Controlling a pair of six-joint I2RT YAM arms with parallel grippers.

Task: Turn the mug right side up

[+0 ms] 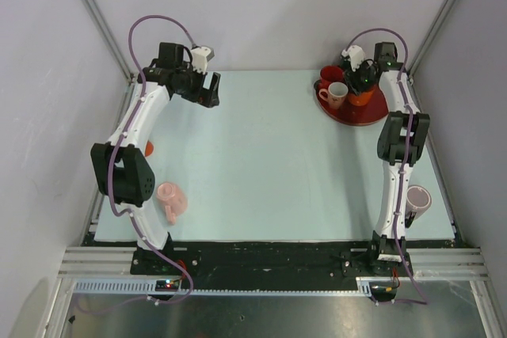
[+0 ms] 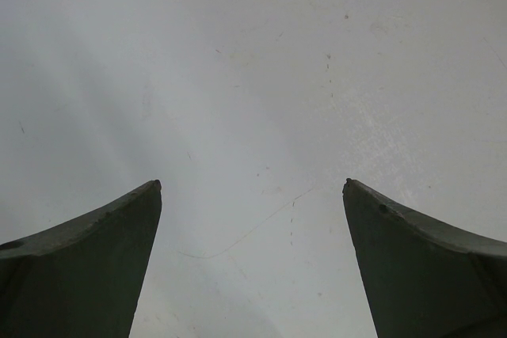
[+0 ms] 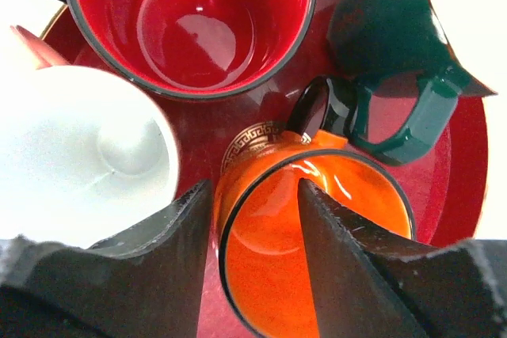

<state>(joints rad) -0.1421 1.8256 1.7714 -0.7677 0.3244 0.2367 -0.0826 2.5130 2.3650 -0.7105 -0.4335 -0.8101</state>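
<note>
The orange mug point(image 3: 261, 235) stands upright on the red tray point(image 3: 463, 172), mouth up. The right fingers point(image 3: 166, 251), half spread, straddle its wall; the left fingers point(image 2: 87, 267) gape wide, holding nothing.

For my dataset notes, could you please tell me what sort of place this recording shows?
Probably a lab robot test cell, not a kitchen: plain white walls on an aluminium frame, two arms bolted to a pale table, mugs staged on a red tray.
</note>
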